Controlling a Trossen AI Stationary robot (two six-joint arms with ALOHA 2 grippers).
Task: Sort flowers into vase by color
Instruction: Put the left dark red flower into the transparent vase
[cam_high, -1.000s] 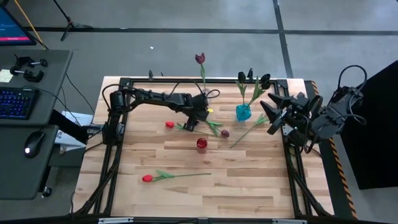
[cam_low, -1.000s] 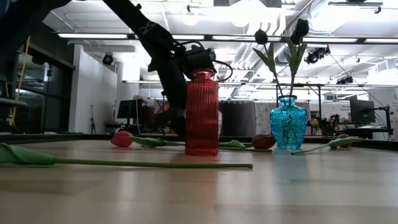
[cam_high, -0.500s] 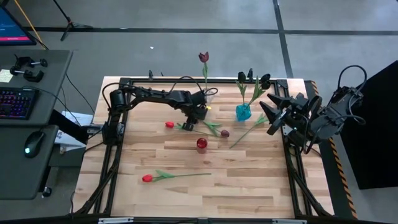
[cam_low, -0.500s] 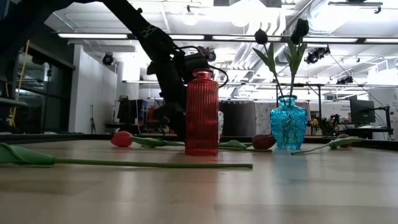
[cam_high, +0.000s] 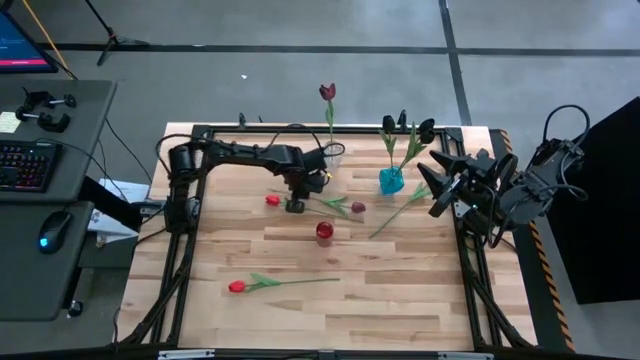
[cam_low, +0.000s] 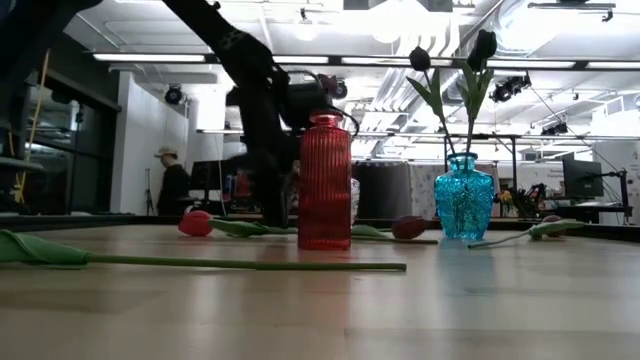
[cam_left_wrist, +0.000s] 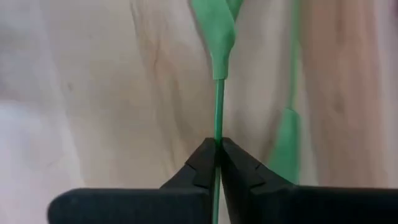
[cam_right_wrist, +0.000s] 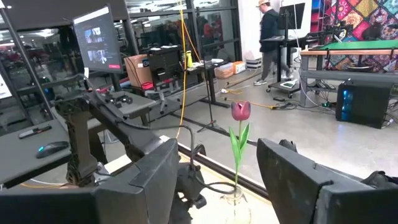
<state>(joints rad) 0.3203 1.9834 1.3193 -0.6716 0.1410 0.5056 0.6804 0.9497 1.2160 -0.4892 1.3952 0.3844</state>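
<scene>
The left gripper (cam_high: 295, 204) is low over the light wooden table (cam_high: 400, 280), just behind the red ribbed glass vase (cam_high: 324, 232). Its jaws are clenched on a thin green stem (cam_left_wrist: 219, 106); the left wrist view shows only stem and a leaf, so the colour of the head cannot be told there. In the low view most of this gripper shows just left of the red vase.

Counted from above, six artificial tulips show. Three lie on the table: a bright red one (cam_high: 237, 286) in front of the red vase, a second red one (cam_high: 272, 200) behind and left of it, and a dark maroon one (cam_high: 358, 208) just behind and right of it. Their stems cross near the gripper, and which stem is held is hard to make out. Two near-black tulips (cam_high: 427, 128) stand in the small turquoise glass vase (cam_high: 391, 181), behind and right of the red vase. One maroon tulip (cam_high: 327, 92) stands in a clear vase, hardly visible, at the table's far edge.

A long green stem (cam_high: 400, 212) lies right of the turquoise vase; its head is hard to make out.

The right gripper (cam_high: 436, 183) waits at the right edge of the table, jaws released.
</scene>
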